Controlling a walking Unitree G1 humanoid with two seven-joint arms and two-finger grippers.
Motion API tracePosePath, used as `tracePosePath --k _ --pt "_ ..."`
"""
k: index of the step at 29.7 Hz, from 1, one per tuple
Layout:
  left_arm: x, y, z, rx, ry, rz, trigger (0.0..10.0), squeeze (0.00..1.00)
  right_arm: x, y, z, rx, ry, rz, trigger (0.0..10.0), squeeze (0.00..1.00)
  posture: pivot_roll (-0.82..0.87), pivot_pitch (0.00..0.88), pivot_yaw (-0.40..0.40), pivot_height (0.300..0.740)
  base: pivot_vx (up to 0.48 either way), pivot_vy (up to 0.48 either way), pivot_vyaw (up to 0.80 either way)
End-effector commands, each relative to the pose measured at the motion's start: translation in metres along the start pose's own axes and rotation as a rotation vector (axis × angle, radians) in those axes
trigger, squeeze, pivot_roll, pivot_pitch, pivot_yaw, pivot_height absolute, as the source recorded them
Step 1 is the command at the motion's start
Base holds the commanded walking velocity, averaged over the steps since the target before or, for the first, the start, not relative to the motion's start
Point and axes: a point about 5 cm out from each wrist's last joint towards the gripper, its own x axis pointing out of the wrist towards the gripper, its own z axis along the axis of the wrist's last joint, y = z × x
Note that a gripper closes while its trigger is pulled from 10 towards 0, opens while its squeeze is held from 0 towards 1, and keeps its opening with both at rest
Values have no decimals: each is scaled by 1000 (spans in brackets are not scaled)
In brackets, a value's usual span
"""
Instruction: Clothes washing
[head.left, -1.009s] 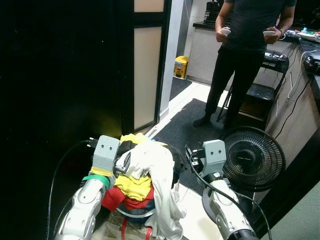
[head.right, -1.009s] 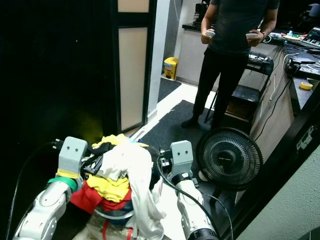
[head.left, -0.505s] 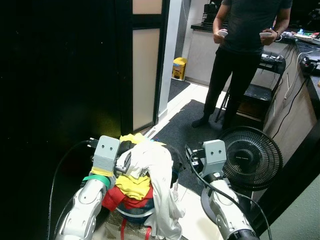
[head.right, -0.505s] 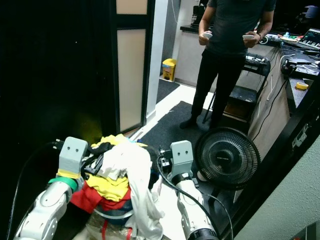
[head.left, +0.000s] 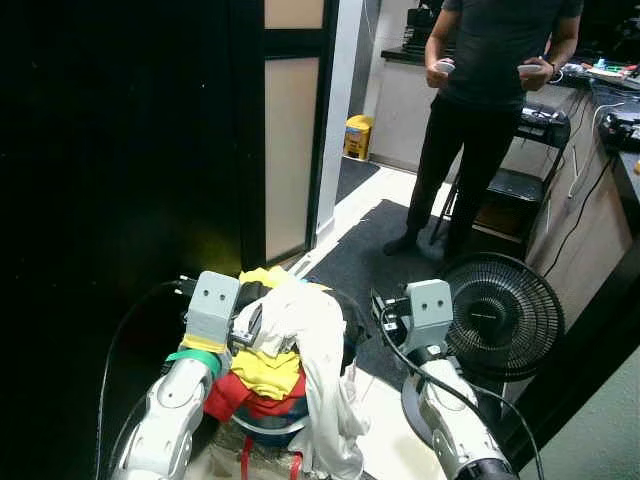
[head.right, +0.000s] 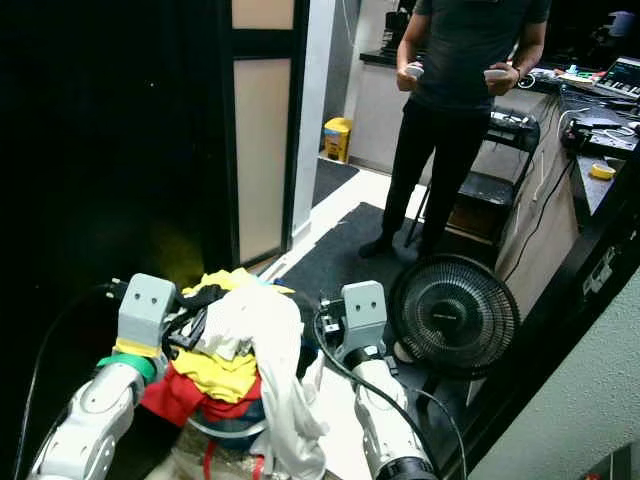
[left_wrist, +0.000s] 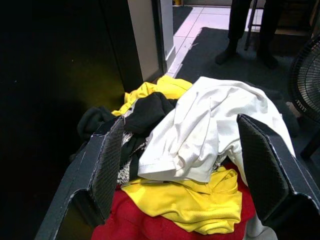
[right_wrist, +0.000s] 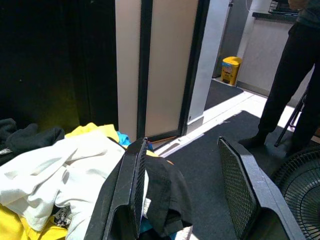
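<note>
Heaped clothes (head.left: 285, 350): white shirt (left_wrist: 210, 125) on top, drooping over; yellow, black and red garments beneath.

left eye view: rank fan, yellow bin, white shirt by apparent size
1. fan and white shirt: look about alike, and the shirt is nearer the camera, so unranked.
2. yellow bin: clearly smallest, though farthest away.

Floor (head.left: 375, 185): pale tile strip running from doorway toward robot. Dark mat (head.left: 370, 245) lies on floor beside tile strip. Black fan (head.left: 503, 316) stands on mat edge, grille upright. Yellow bin (head.left: 360, 136) stands on floor near doorway, at foot of counter. Person (head.left: 490, 110) stands on mat, feet on far part. Black stool (head.left: 510, 190) stands just beside person.
</note>
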Motion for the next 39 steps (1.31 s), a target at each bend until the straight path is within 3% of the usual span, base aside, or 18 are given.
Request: tracePosePath --k 1,39 --pt "1 -1 -1 -9 1 -1 10000 0 -3 -3 -3 1 12 -16 10000 0 -14 13 18 740 0 0 0" --pt "1 0 0 0 1 1 10000 0 -2 -1 -3 3 14 -12 10000 0 -8 13 18 740 0 0 0"
